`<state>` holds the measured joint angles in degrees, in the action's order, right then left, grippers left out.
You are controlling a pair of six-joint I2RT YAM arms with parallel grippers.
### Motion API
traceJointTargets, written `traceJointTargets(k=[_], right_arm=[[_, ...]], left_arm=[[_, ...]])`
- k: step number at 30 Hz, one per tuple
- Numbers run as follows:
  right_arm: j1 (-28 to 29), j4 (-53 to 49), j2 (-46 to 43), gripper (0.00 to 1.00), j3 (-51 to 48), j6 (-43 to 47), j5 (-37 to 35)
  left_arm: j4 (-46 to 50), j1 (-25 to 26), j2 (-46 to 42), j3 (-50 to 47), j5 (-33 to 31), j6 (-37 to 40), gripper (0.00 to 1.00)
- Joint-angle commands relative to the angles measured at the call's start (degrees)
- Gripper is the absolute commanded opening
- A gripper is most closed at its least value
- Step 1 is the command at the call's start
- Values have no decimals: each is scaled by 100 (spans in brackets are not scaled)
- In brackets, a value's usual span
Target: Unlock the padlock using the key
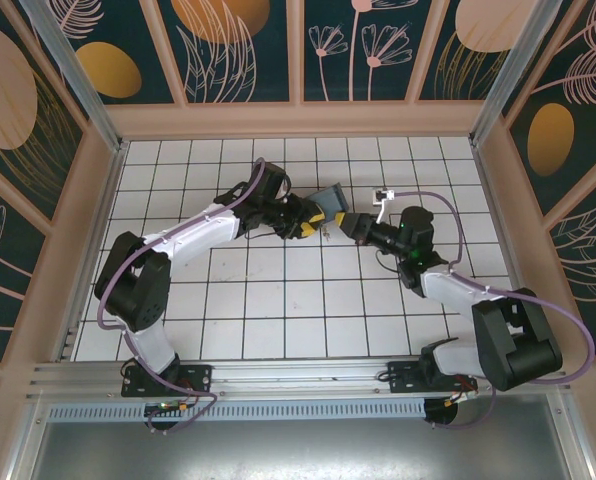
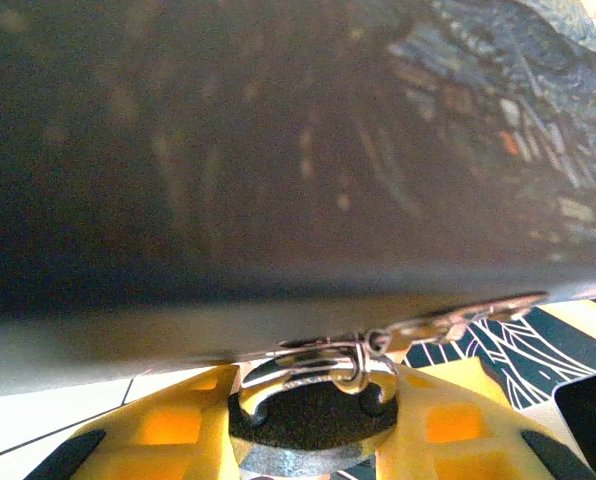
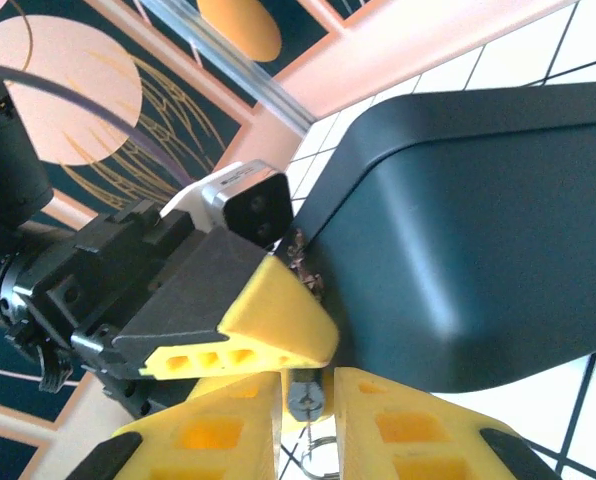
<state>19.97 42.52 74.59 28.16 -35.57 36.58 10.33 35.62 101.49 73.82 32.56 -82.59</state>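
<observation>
Left wrist: padlock (image 2: 308, 428) inside left gripper (image 2: 318, 398)

Top view is evenly bright and sharp, with soft shadows on the white bench (image 1: 278, 300). Above the left gripper (image 2: 313, 405), the box (image 2: 278, 150) is a dim, unfocused blur. Glare glints off the padlock (image 2: 323, 364). The right gripper (image 3: 308, 388) looks soft close up.

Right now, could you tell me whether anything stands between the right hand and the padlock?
Nothing foreign shows. The padlock sits between the left hand's fingers, by the dark box's edge. Ahead of the right hand lie only a small grey piece in its own fingers and the left hand's yellow finger, very close, and the dark box.
</observation>
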Motion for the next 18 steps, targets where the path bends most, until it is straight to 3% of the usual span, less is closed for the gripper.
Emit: traceJointTargets(k=[1, 8, 18], right_arm=[[205, 202, 177, 21, -23, -28, 279], [394, 409, 541, 19, -13, -88, 256], [446, 880, 799, 1, -21, -354, 391]], left_arm=[[-103, -31, -127, 297, 181, 86, 0], [-75, -37, -125, 323, 186, 88, 0], [-127, -31, -156, 235, 214, 62, 0]])
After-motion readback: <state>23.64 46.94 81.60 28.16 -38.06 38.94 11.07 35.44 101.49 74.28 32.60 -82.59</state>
